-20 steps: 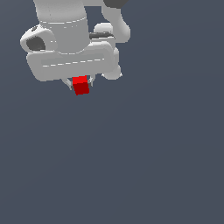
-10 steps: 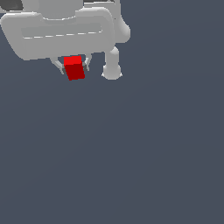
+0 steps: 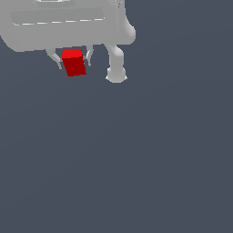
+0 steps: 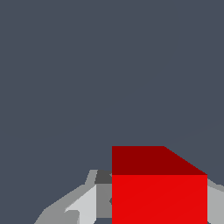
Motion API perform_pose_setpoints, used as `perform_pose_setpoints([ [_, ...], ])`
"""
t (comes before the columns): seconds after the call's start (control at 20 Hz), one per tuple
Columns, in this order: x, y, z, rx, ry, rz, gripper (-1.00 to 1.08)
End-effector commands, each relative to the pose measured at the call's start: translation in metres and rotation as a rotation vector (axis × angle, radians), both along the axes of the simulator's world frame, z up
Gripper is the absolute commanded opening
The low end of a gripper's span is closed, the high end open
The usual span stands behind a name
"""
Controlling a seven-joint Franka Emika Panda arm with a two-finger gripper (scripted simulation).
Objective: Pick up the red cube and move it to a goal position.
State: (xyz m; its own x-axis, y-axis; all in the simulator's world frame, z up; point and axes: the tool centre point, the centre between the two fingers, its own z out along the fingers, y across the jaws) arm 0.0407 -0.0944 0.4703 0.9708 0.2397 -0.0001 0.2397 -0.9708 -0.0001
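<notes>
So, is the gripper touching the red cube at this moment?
Touching. In the exterior view the gripper has a finger pressed against each side of the red cube, with no gap; the wrist view shows the cube sitting between the fingers.

Red cube (image 3: 74, 63), upper left of the exterior view: bright red top face, darker red shaded side. In the wrist view the red cube (image 4: 159, 192) at the lower right shows one bright red face and one deep maroon face above it. Gripper (image 3: 73, 58): pale grey-white body, light grey fingers. In the wrist view, fingers (image 4: 85, 203) read light grey with a darker grey inner patch. Background surface (image 3: 150, 154): uniform dark slate blue-grey, no pattern or markings.
</notes>
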Motion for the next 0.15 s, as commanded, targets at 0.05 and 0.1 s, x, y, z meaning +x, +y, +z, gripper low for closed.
perform_pose_setpoints([
  [0.05,0.0007,-0.0001,0.0020,0.000,0.000,0.000,-1.00],
  [0.1,0.0008,-0.0001,0.0019,0.000,0.000,0.000,-1.00],
])
